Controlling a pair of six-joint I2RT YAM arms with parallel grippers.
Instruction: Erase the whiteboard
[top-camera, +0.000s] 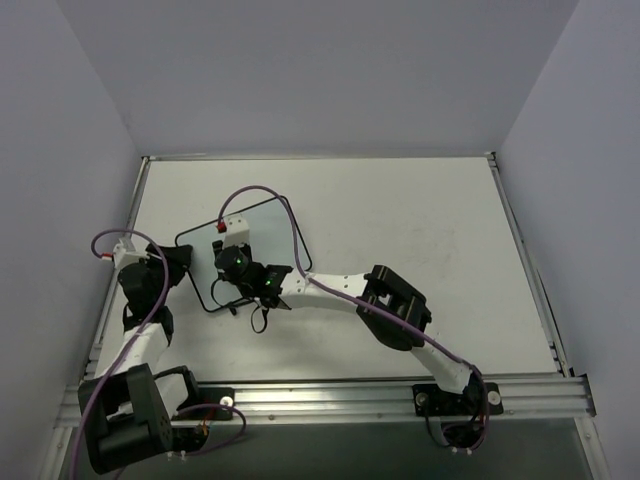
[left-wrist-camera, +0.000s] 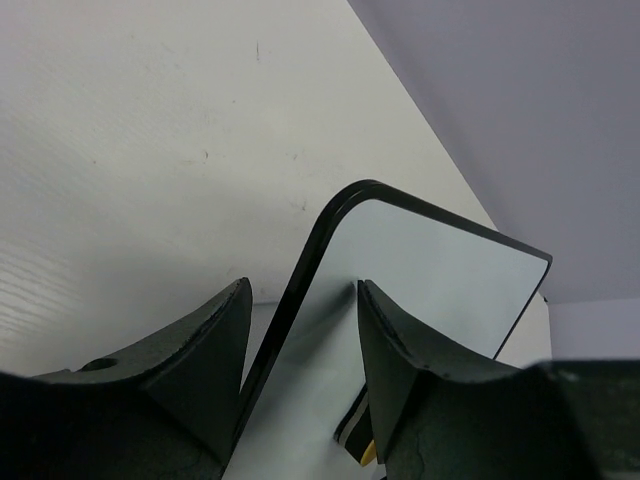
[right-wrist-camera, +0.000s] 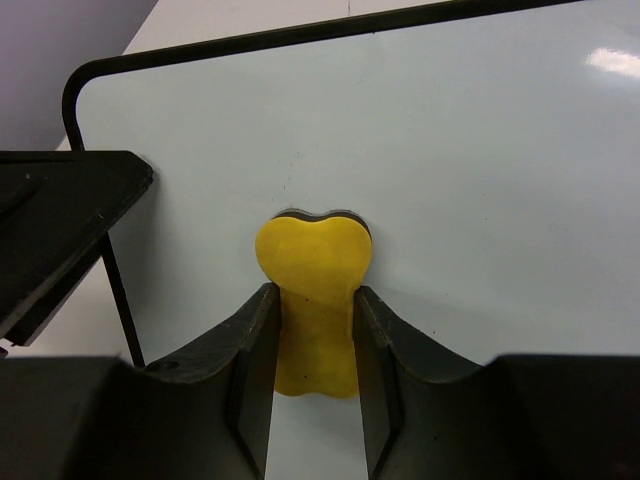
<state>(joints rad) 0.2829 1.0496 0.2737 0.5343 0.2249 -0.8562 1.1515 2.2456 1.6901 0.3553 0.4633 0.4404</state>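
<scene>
A: Whiteboard (top-camera: 268, 238) is tilted up off the table (top-camera: 420, 220), left of centre and turned at an angle, with both arms over it. Where do the tools stand?

B: Right gripper (right-wrist-camera: 313, 292) is closed tight on the yellow eraser (right-wrist-camera: 313, 250). The jaws pinch its waist and its head is pressed to the board face. Left gripper (left-wrist-camera: 300, 290) is partly open and holds nothing. It straddles the board's edge near a rounded corner, one finger outside over the table and the other over the board. Can't tell whether it bears down.

A: Ink left?

B: No strokes plain in the right wrist view. From above, the arms hide part of the board, so that part is unchecked.

A: So the step is the wipe. How should it go?

B: Judgement only: eraser flat, even down-force, overlapping passes along the long side. It should stop short of the rim so the eraser doesn't catch.
The board looks thin and light, so it will likely skate unless the left arm pins it. The left finger should press near the edge, clear of the stroke path.
Main risk is the right arm sweeping toward that corner and meeting the left fingers, so that patch is best done last with short strokes.
</scene>
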